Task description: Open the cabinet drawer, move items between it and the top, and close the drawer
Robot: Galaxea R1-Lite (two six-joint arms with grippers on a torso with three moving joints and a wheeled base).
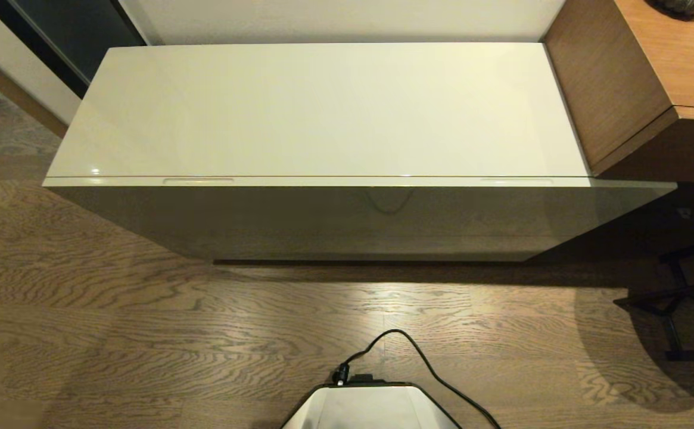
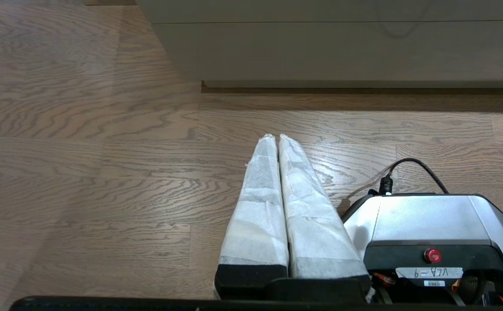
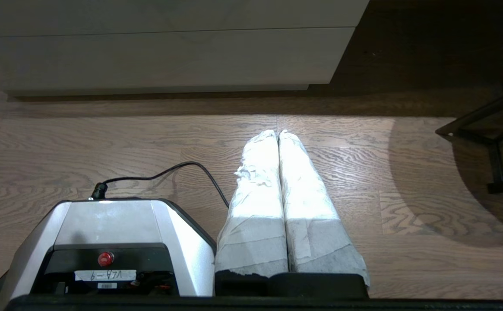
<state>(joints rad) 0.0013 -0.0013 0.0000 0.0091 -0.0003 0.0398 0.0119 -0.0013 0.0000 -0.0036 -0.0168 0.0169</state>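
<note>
The cabinet's glossy cream top (image 1: 323, 107) spans the head view. Along its front edge runs the cabinet drawer (image 1: 347, 181), pushed in flush, with one narrow recess (image 1: 198, 180) on the left and another (image 1: 516, 180) on the right. The items show in no view. Neither arm appears in the head view. My left gripper (image 2: 276, 137) hangs low over the wooden floor beside my base, its white-wrapped fingers (image 2: 260, 203) pressed together and holding nothing. My right gripper (image 3: 278, 133) hangs the same way on the other side, shut and holding nothing. Both are well short of the cabinet front (image 2: 342, 47).
A brown wood-grain desk (image 1: 650, 77) butts against the cabinet's right end. Black chair legs (image 1: 674, 304) stand on the floor at the right. My base (image 1: 370, 408) with its black cable (image 1: 424, 360) sits in front of the cabinet's middle. A dark doorway (image 1: 67, 30) lies far left.
</note>
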